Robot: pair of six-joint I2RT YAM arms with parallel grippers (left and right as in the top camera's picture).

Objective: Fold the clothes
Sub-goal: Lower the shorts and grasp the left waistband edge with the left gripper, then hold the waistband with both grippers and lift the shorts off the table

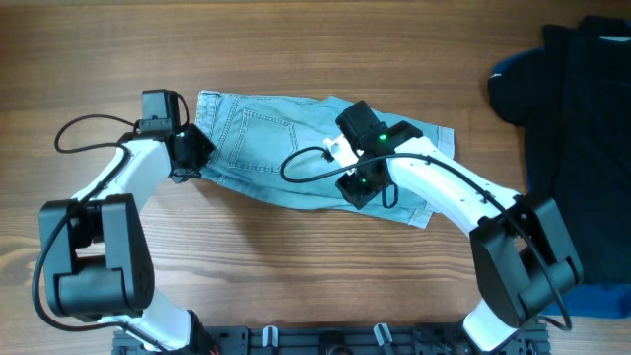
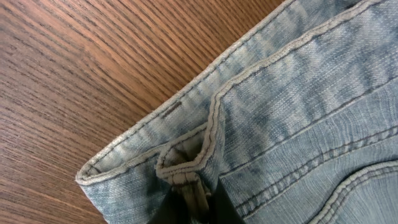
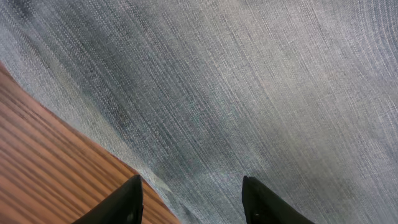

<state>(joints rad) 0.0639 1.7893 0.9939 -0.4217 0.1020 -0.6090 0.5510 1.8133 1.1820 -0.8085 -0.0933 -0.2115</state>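
Observation:
The light blue denim shorts [image 1: 286, 148] lie flat across the middle of the wooden table, waistband to the left. My left gripper [image 1: 192, 163] is at the waistband's near left corner, shut on the shorts' belt loop and waistband fold [image 2: 189, 186]. My right gripper [image 1: 363, 187] hovers over the shorts' near edge, right of centre. In the right wrist view its fingers [image 3: 193, 193] are open, one over the bare wood and one over the denim [image 3: 249, 93], holding nothing.
A pile of black and dark navy garments with blue trim [image 1: 572, 99] lies at the table's right side. Bare wooden tabletop [image 1: 296, 276] surrounds the shorts on the near and left sides.

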